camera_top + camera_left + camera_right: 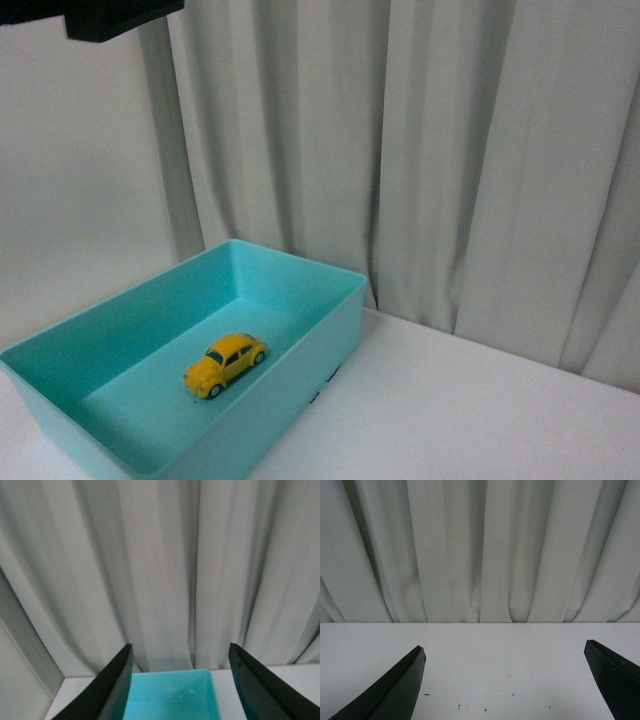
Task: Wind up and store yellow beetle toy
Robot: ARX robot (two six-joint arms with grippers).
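The yellow car (225, 364) sits inside the blue bin (340, 330), on the bin's flat floor, near the middle. It stands on its wheels. Nothing touches it. The bin sits on a white table (460, 410), and a gray curtain (450, 150) hangs behind the bin.

The left gripper (180, 690) is up high, above the far end of the bin. Its two black fingers (112, 690) are spread wide apart, and nothing is between them. From its own camera, only the far end of the bin shows, and the car is not in that picture.

The right gripper (505, 680) is off to the side of the bin, over bare table. Its fingers (395, 690) are spread wide too, with nothing between them. No bin and no car show in its picture.

The car is already in the bin, so it looks like the putting-away step is done. I cannot tell from these pictures if the car got wound up. Both arms look free and away from the car.

If the job is finished, the next move only needs the arms to stay clear of the bin and not bump it. If the car needs winding, a gripper would have to reach down into the bin, past its walls, and pinch the small round car gently by its sides.
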